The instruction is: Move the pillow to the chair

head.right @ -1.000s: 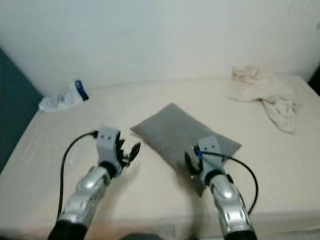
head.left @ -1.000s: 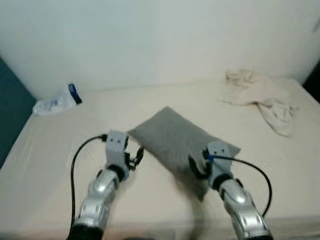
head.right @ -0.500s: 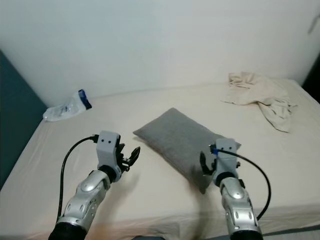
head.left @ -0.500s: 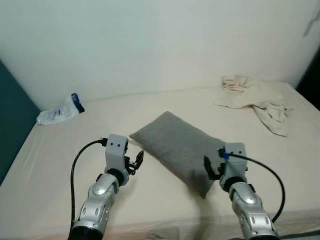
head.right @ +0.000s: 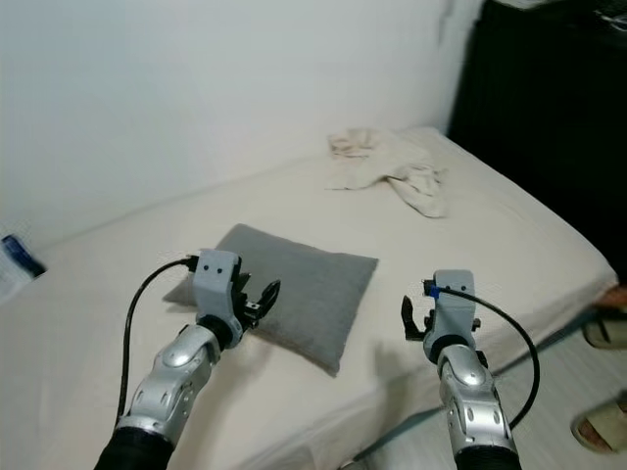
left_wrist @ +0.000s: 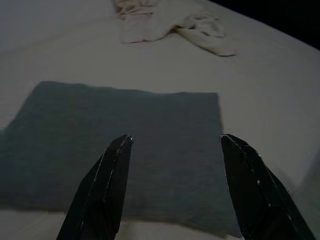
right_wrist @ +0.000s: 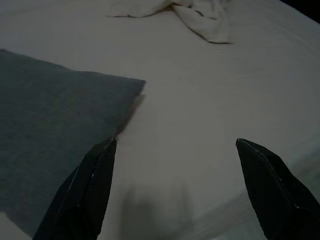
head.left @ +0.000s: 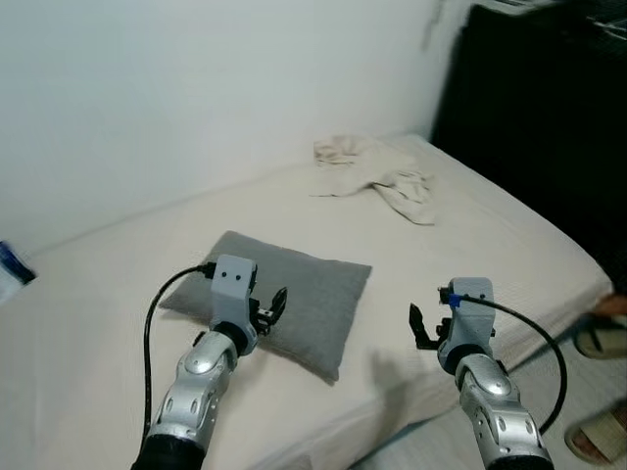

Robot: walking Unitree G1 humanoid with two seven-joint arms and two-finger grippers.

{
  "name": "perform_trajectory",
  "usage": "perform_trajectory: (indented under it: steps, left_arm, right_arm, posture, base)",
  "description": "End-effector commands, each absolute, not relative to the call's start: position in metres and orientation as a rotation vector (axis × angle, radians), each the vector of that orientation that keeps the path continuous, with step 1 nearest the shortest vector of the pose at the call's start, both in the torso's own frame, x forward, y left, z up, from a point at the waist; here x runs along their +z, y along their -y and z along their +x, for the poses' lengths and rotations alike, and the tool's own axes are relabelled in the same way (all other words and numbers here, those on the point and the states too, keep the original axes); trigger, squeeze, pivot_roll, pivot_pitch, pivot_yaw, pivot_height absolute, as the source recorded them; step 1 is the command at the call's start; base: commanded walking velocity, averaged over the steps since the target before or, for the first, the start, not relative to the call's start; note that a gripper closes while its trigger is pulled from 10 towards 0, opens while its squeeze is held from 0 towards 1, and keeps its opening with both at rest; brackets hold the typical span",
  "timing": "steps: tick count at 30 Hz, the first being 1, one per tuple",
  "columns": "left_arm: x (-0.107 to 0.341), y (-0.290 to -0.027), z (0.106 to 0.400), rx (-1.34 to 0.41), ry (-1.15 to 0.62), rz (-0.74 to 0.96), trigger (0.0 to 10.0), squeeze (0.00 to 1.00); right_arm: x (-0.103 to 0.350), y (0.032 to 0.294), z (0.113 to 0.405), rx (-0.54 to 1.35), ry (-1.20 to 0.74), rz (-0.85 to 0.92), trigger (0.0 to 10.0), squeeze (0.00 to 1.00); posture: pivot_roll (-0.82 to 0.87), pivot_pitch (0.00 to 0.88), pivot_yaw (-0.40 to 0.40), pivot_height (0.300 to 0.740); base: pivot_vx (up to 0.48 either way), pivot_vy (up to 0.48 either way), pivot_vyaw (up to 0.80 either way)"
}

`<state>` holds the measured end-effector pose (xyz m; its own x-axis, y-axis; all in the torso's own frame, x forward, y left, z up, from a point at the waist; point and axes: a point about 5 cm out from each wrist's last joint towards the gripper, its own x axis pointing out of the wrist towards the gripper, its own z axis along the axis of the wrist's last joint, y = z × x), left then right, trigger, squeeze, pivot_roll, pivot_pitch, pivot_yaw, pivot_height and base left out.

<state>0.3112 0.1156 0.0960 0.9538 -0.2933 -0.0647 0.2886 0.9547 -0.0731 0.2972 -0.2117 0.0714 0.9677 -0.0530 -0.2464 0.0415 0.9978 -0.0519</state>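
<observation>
Nothing moved yet: grey pillow (head.left: 279, 290) lying flat on bed (head.left: 509, 235), ungrasped. Left hand (head.left: 268, 311) spread apart above it, right hand (head.right: 415, 323) apart beside it. Grasping, carrying to chair remain.

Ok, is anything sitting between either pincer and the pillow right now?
Nothing visible. The left pincer hovers open right over the grey pillow. The right pincer is open off the pillow's right side, with bare sheet between them. The crumpled cloth lies well beyond, near the wall.
</observation>
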Motion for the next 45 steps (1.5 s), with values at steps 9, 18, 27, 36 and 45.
perform_trajectory:
  steps: [9, 18, 27, 36, 45]
  left_arm:
    - [0.091, -0.134, 0.313, -0.175, -0.092, -0.001, 10.0, 0.0]
    - [0.095, -0.147, 0.317, -0.081, -0.08, 0.035, 10.0, 0.0]
    - [0.096, -0.149, 0.317, -0.046, -0.073, 0.045, 10.0, 0.0]
    - [0.096, -0.155, 0.317, -0.012, -0.075, 0.07, 10.0, 0.0]
    - [0.073, -0.178, 0.311, 0.093, -0.199, 0.075, 10.0, 0.0]
  right_arm:
    - [0.066, 0.207, 0.297, -0.016, -0.293, -0.061, 10.0, 0.0]
    - [0.068, 0.21, 0.297, -0.024, -0.278, -0.066, 10.0, 0.0]
    - [0.068, 0.212, 0.298, -0.005, -0.295, -0.049, 10.0, 0.0]
    - [0.075, 0.198, 0.301, 0.099, -0.235, 0.033, 10.0, 0.0]
    - [0.069, 0.196, 0.301, 0.137, -0.257, 0.08, 10.0, 0.0]
  posture:
    - [-0.09, 0.131, 0.109, 0.726]
    - [-0.09, 0.133, 0.109, 0.696]
    - [-0.09, 0.136, 0.107, 0.681]
    - [-0.09, 0.138, 0.11, 0.642]
    - [-0.09, 0.141, 0.111, 0.642]
  base:
    - [0.0, 0.0, 0.0]
    - [0.0, 0.0, 0.0]
    - [0.0, 0.0, 0.0]
    - [0.0, 0.0, 0.0]
    - [0.0, 0.0, 0.0]
